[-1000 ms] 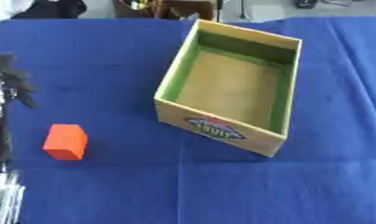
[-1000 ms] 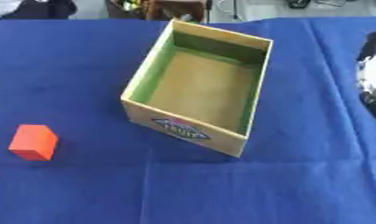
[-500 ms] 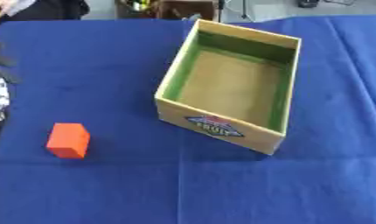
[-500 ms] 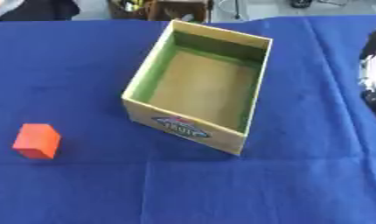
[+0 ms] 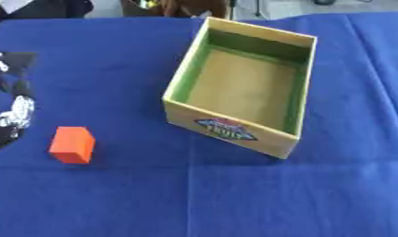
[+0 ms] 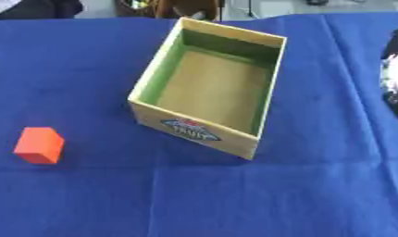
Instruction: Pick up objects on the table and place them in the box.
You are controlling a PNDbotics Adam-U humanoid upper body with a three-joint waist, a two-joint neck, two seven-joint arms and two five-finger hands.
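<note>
A blue cloth covers the table point(image 5: 234, 194), with dark shapes of furniture and people only at its far edge. The orange block point(image 5: 72, 144) lies on the cloth to the left of the box point(image 5: 234, 134) and a little nearer the robot than its printed front wall, well apart from it. The box is open, green-lined, and nothing shows inside it. Further left of the block, at the view's edge, part of the left hand point(image 5: 12, 115) shows, black with silver; it is near the block but not touching it, and whether its fingers are spread or curled cannot be told. Over the past second the whole picture has barely shifted, while more of this hand has dropped out of sight below. A dark and silver form, apparently the right hand point(image 6: 394, 78), sits far to the right of the box. The block is not yet grasped, so the pick appears still ahead.
</note>
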